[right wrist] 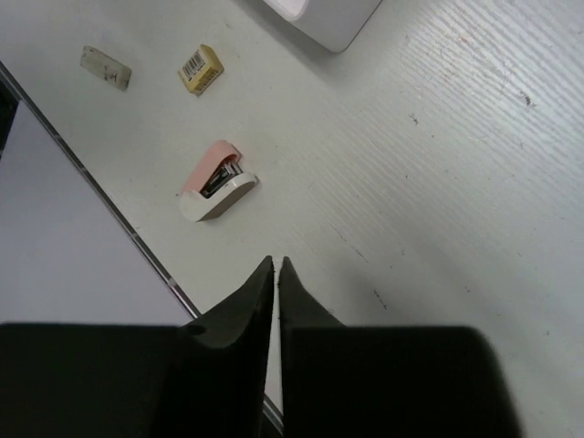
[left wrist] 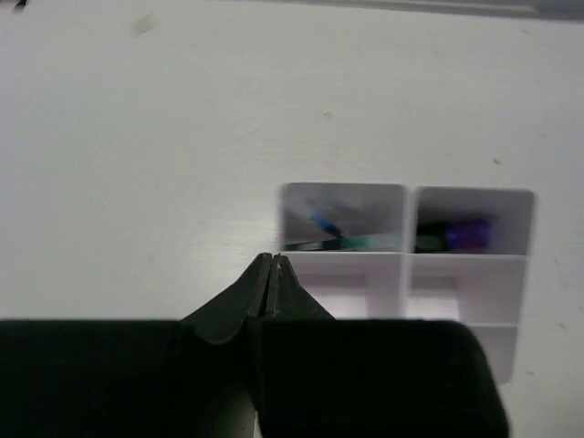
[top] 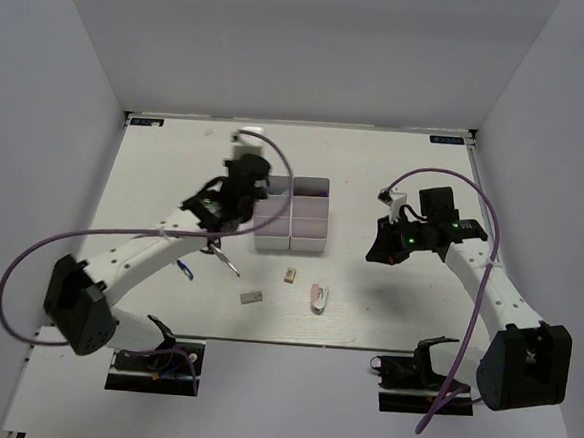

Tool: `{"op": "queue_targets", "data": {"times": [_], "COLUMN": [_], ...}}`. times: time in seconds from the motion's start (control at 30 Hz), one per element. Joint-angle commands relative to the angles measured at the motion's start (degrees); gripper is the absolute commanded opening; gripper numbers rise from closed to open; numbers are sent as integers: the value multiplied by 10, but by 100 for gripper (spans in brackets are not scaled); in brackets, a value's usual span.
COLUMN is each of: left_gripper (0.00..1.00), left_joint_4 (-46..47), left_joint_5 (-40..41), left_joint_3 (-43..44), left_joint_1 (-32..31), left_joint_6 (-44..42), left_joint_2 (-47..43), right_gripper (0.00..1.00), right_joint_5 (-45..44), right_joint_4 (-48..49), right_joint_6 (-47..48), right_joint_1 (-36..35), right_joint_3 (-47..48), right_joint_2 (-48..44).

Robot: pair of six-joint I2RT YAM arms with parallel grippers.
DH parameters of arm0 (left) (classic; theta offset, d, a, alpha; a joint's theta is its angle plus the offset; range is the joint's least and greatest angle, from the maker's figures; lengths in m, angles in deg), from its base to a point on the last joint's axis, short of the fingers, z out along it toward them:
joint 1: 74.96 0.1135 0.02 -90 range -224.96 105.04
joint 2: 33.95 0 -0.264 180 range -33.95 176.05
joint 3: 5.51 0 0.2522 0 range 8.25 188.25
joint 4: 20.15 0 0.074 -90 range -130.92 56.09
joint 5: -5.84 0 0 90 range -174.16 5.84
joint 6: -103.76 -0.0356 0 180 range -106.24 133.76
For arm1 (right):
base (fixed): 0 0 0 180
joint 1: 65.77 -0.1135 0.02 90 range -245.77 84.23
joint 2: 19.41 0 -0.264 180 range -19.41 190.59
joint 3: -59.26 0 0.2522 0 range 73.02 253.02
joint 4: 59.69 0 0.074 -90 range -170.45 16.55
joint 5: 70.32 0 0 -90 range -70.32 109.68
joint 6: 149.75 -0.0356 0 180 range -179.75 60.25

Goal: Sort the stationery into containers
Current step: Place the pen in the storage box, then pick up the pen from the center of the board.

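The containers are a block of small white bins at the table's middle. In the left wrist view the bins hold a green highlighter and a purple highlighter in the two far cells. My left gripper is shut and empty at the block's left edge. Scissors, a blue pen, a beige eraser, a grey block and a white-pink stapler lie on the table. My right gripper is shut and empty above the table, right of the stapler.
The table's near edge runs just beyond the stapler. White walls enclose the table on three sides. Purple cables loop from both arms. A corner of a bin shows at the top of the right wrist view.
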Motion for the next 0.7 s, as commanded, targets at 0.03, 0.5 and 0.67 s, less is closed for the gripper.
{"op": "queue_targets", "data": {"times": [0.03, 0.5, 0.67], "left_gripper": [25, 34, 33], "left_joint_4": [-259, -323, -299], "left_joint_5": [-133, -426, -413], "left_joint_3": [-76, -266, -259], "left_joint_1": [156, 484, 487], "left_joint_6": [251, 288, 288], "left_joint_2": [-137, -174, -113], "right_gripper": [36, 0, 3], "right_joint_5": [3, -85, -107], "right_joint_4": [9, -1, 6], "right_joint_6": [25, -17, -19], "right_joint_1": [-12, -168, -201], "right_joint_3": [2, 118, 102], "right_joint_2": [-27, 54, 59]}}
